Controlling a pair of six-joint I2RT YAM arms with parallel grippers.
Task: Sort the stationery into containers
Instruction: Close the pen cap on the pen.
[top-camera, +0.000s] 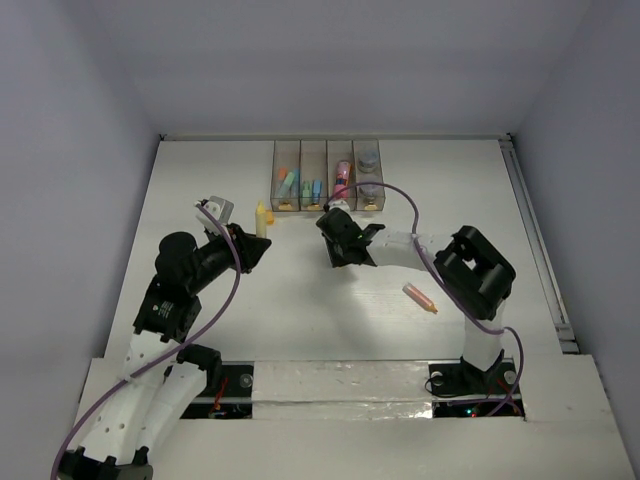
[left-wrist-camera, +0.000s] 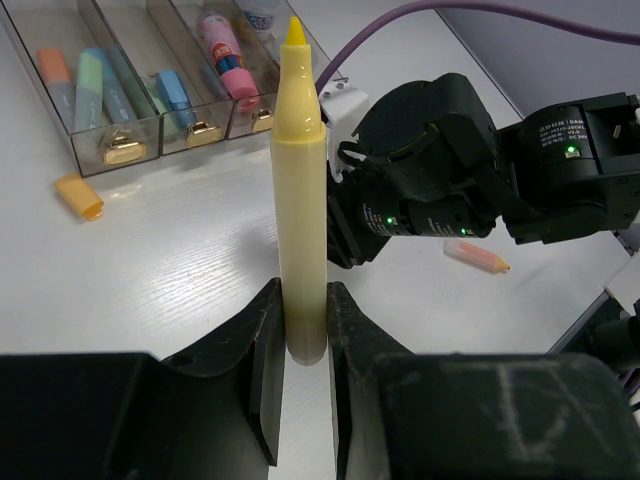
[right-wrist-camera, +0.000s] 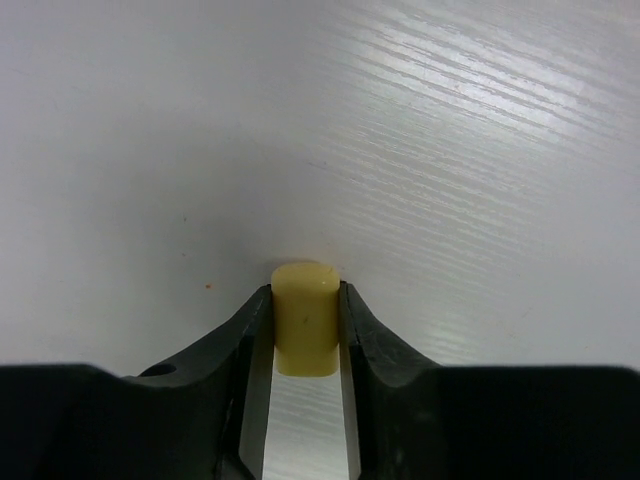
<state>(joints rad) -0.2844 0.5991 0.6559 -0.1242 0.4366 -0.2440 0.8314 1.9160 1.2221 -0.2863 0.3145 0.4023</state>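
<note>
My left gripper (top-camera: 256, 244) is shut on an uncapped yellow marker (left-wrist-camera: 300, 200), tip pointing away from the fingers; it also shows in the top view (top-camera: 261, 219). My right gripper (top-camera: 341, 243) is shut on a short yellow cap (right-wrist-camera: 305, 315), close above the white table. The four joined clear containers (top-camera: 300, 148) stand at the back and hold orange, green, blue and pink markers and round grey-blue pieces. An orange cap (left-wrist-camera: 79, 195) lies on the table in front of the leftmost bin. An orange marker (top-camera: 420, 298) lies near the right arm.
The right arm's black wrist (left-wrist-camera: 430, 170) fills the space just right of the yellow marker in the left wrist view. The table's raised right edge (top-camera: 535, 240) and grey walls bound the area.
</note>
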